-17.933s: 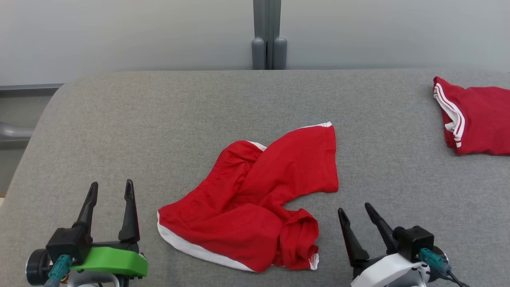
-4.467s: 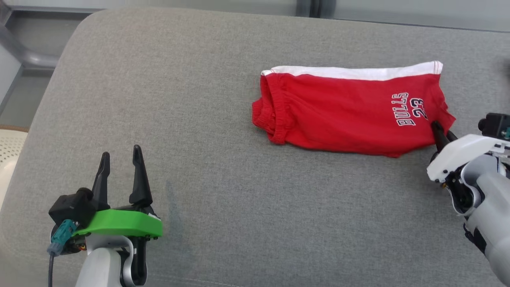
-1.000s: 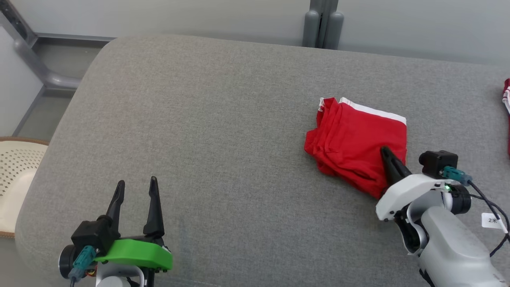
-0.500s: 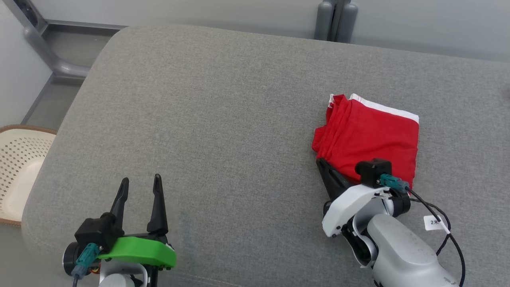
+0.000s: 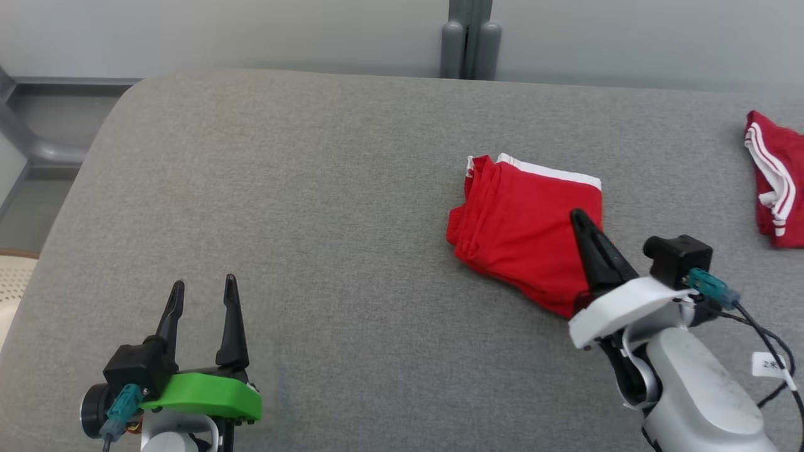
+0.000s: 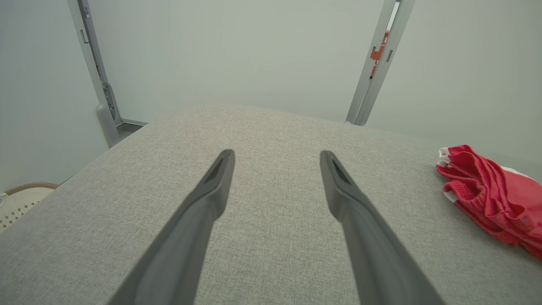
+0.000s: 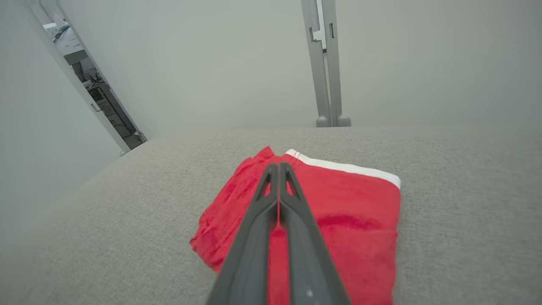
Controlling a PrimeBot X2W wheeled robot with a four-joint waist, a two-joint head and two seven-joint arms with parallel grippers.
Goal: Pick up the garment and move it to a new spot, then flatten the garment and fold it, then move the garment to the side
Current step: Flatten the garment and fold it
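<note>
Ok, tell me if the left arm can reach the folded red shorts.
Probably, at a stretch: bare grey surface lies between the open left gripper and the folded shorts, though the shut right gripper crowds their right side.

garment (image 5: 521,232) now folded, right pincer (image 5: 576,217) shifted over it

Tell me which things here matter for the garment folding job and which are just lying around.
Part of the job:
- folded red garment
- right gripper, jaws shut, over it
- left gripper, jaws open, apart from it

Just lying about:
- striped red garment at the far right
- cream basket
- grey post
</note>
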